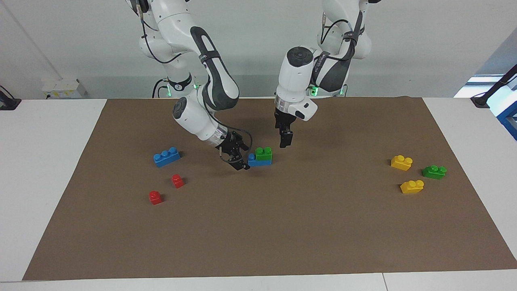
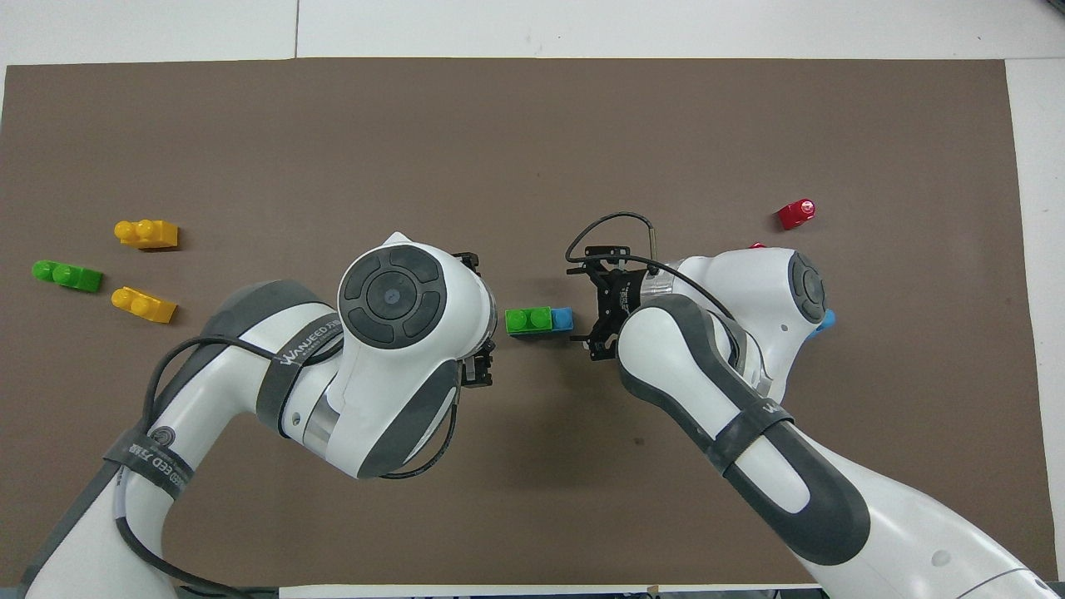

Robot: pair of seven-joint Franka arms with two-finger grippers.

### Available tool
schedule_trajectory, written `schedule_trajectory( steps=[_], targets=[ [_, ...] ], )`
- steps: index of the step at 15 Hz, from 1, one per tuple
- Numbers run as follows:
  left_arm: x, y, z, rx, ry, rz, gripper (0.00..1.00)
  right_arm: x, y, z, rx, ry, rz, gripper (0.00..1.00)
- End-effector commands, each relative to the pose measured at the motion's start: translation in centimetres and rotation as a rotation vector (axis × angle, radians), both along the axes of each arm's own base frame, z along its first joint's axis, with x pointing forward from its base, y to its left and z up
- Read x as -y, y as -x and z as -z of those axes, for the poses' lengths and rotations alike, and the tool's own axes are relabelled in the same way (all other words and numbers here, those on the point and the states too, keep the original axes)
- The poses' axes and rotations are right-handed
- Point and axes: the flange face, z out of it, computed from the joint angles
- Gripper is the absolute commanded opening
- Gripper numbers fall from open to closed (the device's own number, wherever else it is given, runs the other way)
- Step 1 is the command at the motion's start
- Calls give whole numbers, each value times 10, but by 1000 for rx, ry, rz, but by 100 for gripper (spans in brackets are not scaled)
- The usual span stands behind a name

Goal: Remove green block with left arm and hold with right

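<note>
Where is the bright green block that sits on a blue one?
The green block sits on the blue block at the mat's middle, between the right gripper and the left gripper.

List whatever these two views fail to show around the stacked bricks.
- Overhead view: left gripper is mostly hidden under its own wrist.
- Overhead view: the loose blue brick and one red brick are nearly covered by the right arm.
</note>
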Motion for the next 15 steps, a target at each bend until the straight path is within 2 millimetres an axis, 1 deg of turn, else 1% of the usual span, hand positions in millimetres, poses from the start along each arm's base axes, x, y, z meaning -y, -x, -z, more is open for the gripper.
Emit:
schedule_trajectory(
  steps=[1,4,6,11,13,15],
  targets=[
    [1,1,-1,20,-6,-16,100,-12,-5,9,27,-9,0,100],
    [1,1,-1,18,-6,-23,100,-21,-6,16,37,-5,17,100],
    [2,1,0,17,-5,-37,100,-28,-5,16,44,-8,18,100],
    [3,2,0,15,-6,-48,100,-28,-2,18,40,-6,16,100],
    [8,6,0,16,-5,-39,100,-27,0,20,33,-3,15,100],
    [8,6,0,15,-4,-52,100,-26,2,22,27,-1,14,100]
  ],
)
